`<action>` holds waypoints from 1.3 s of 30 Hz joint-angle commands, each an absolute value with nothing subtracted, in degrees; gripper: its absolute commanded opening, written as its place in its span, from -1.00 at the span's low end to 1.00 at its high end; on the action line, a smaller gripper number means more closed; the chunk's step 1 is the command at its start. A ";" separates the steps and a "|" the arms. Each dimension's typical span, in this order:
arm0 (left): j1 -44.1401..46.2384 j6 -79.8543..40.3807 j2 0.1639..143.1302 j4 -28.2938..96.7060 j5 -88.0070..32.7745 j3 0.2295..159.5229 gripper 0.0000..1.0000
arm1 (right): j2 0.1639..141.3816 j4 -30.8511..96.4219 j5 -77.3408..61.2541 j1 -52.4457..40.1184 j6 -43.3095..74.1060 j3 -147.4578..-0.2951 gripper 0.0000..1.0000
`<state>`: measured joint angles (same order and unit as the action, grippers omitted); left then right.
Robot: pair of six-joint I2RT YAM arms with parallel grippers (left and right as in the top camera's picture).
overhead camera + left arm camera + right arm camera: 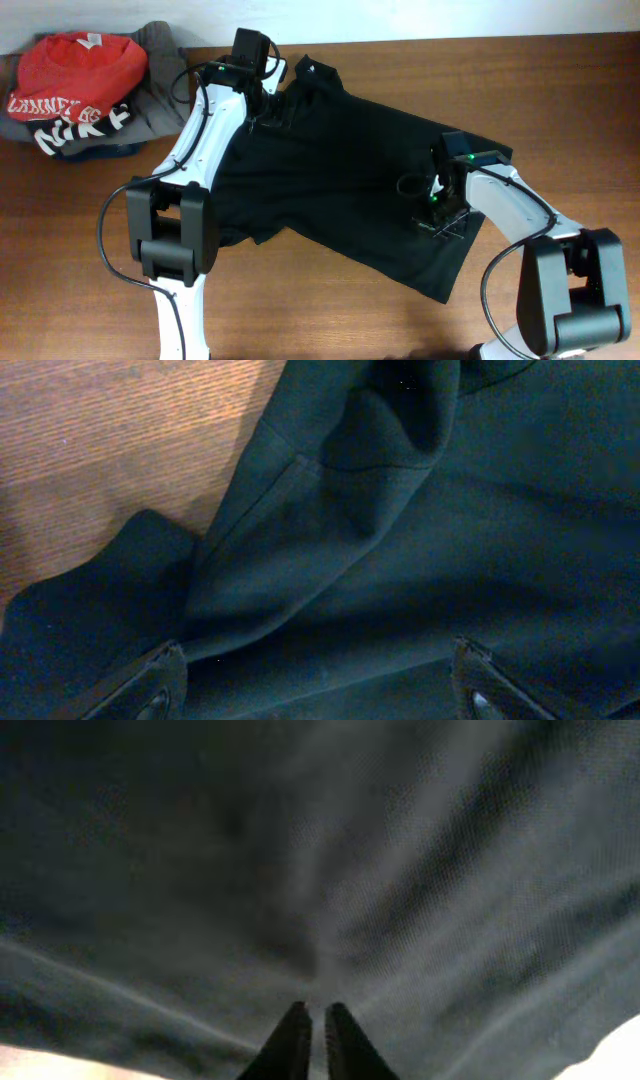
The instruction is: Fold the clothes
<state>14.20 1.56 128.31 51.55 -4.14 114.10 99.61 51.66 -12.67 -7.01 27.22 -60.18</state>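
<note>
The clothes [340,170], a black shirt, lie spread across the middle of the wooden table [330,300]. My left gripper [266,108] hovers over the upper left part of the shirt. In the left wrist view the left gripper [318,660] is open, its fingertips [165,665] wide apart over folded black fabric [400,560] with a seam. My right gripper [443,215] is down on the shirt's right side. In the right wrist view the right gripper [318,1010] is nearly shut, closing over black cloth [400,870], with wrinkles running toward its tips.
A pile lies at the far left back: a red shirt [80,65] with white lettering, a grey garment [160,45] and dark cloth with white letters [80,125]. Bare wood [120,440] shows beside the shirt's edge in the left wrist view.
</note>
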 commanded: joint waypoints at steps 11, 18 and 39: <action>14.26 2.66 128.57 51.46 -4.95 114.58 0.74 | 106.78 53.58 -12.86 -7.11 27.77 -59.99 -0.92; 14.26 2.66 128.57 51.44 -4.95 114.58 0.74 | 106.78 60.14 -12.19 -7.11 28.01 -59.88 -0.92; 14.74 2.70 128.57 51.44 -4.73 114.58 0.98 | 106.76 60.45 -7.22 -7.11 38.48 -49.21 -0.92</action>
